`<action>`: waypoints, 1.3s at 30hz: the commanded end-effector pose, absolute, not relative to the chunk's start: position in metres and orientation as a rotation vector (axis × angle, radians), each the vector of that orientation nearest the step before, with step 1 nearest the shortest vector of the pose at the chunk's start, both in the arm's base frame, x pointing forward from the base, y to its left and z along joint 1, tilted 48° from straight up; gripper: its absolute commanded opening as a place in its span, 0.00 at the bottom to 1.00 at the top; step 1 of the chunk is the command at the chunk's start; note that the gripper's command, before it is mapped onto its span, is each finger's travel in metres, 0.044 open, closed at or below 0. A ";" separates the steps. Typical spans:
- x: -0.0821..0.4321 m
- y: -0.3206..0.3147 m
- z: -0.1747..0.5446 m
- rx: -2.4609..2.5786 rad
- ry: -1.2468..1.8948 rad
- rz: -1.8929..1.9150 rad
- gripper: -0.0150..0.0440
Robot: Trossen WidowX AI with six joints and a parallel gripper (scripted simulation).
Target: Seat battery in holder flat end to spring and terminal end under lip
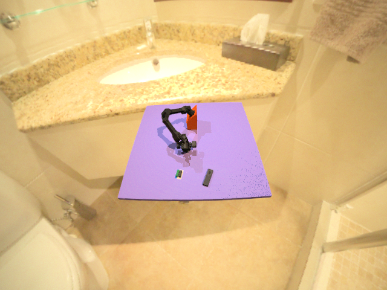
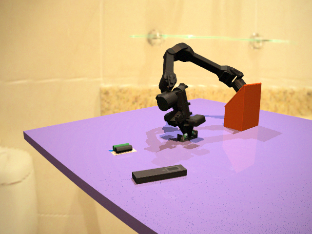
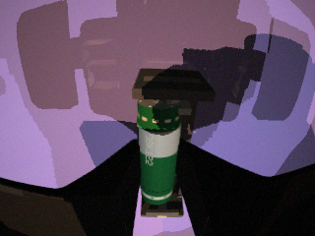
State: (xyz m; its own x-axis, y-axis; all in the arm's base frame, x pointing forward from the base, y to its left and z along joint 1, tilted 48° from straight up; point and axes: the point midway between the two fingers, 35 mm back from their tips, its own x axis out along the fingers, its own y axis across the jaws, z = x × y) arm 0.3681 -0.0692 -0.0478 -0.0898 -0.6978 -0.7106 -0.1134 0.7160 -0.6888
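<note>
The gripper (image 3: 158, 147) (image 2: 186, 132) is low over the table, shut on the green and white battery (image 3: 158, 169) (image 2: 185, 136), with a black finger on each side. The dark holder (image 3: 172, 91) (image 2: 179, 137) is under the battery. In the wrist view the battery runs lengthwise between the holder's two end walls, its far end in shade close against the larger far wall, its near end just above the near wall. It is left of the holder's middle at the far end. Whether it touches the holder's floor, and the spring, cannot be told. The top view shows neither clearly.
On the purple table (image 1: 225, 137) (image 2: 239, 196), a white card (image 1: 180, 178) bears a green and a dark cylinder. A dark remote-like bar (image 1: 207, 177) (image 2: 160, 173) lies nearby. An orange slanted block (image 1: 191, 122) (image 2: 249, 108) stands by the arm's base.
</note>
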 end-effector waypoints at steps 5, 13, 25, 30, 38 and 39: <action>0.370 -0.070 -0.049 -0.670 1.577 -0.538 0.37; 0.369 -0.071 -0.049 -0.676 1.552 -0.524 0.37; 0.366 -0.073 -0.048 -0.684 1.511 -0.503 0.37; 0.365 -0.073 -0.048 -0.687 1.494 -0.494 0.37; 0.364 -0.074 -0.047 -0.692 1.465 -0.480 0.37; 0.364 -0.074 -0.047 -0.693 1.462 -0.479 0.37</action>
State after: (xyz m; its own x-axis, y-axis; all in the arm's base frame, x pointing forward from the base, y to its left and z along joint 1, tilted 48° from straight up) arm 0.3637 -0.0721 -0.0470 0.0627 -0.6813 -0.7294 -0.1206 0.7203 -0.6831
